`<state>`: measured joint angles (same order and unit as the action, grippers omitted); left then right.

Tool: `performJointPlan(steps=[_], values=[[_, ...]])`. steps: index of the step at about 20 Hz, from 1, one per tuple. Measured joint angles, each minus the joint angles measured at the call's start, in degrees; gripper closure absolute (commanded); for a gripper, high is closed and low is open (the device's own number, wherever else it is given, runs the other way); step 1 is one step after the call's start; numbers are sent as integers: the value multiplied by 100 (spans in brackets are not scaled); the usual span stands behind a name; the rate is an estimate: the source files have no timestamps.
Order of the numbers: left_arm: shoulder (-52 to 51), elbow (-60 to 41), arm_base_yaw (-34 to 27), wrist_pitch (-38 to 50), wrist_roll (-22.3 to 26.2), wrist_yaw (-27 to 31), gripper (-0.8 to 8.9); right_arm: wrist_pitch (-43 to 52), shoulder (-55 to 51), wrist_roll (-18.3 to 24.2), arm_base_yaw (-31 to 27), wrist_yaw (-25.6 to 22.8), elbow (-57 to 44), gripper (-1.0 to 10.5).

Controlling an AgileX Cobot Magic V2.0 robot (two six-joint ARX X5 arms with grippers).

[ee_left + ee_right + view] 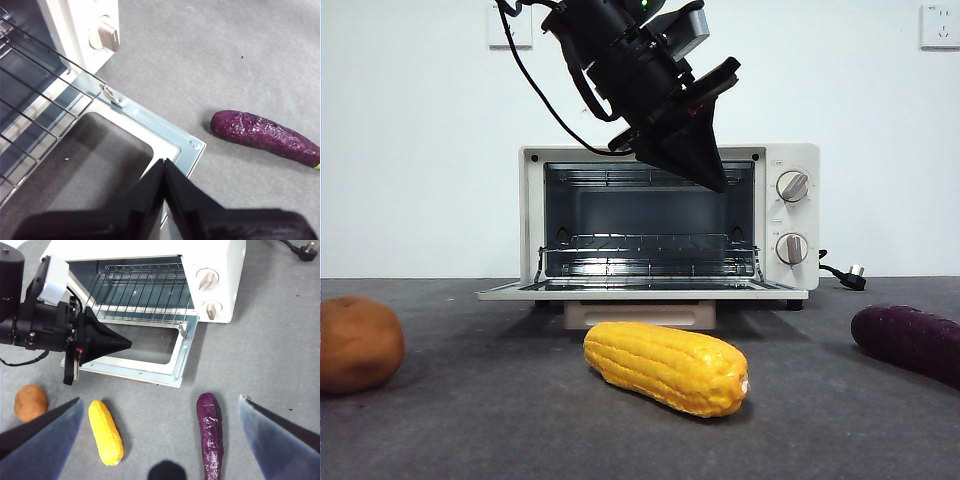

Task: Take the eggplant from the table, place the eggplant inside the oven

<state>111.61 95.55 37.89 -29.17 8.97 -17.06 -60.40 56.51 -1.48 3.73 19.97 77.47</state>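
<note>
The dark purple eggplant lies on the grey table at the right, in front of the oven's knob side. The cream-white oven stands with its door folded down and its wire rack bare. My left gripper hangs shut and empty above the door's right part; the left wrist view shows its jaws closed over the door corner, the eggplant apart on the felt. My right gripper is open, high over the table, with the eggplant lying below between its spread jaws.
A yellow corn cob lies in front of the oven door at the middle. At the left edge sits a brown potato. The oven's plug rests on the table to the right of the oven.
</note>
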Motion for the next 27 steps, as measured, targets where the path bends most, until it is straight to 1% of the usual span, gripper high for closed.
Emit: performJointPlan(steps=[4,10,14,19,22,27], values=[[-302,-4,-79,-35,-109,2,819,-20,0,0,0,0,0,255],[-1657,-4,-525,-68,-323,4,819,-96,0,0,0,0,0,255],[-2476,-4,-918,-439,-372,46,819,-98,0,2,0,0,0,255],[-3359,-4,-1545,-1296,-407,52,819,-98,0,2,0,0,0,256],[-3893,-4,-1871,-1635,-409,61,819,-118,0,2,0,0,0,256],[-4802,-4,-2184,-2114,-409,61,819,-127,0,2,0,0,0,256]])
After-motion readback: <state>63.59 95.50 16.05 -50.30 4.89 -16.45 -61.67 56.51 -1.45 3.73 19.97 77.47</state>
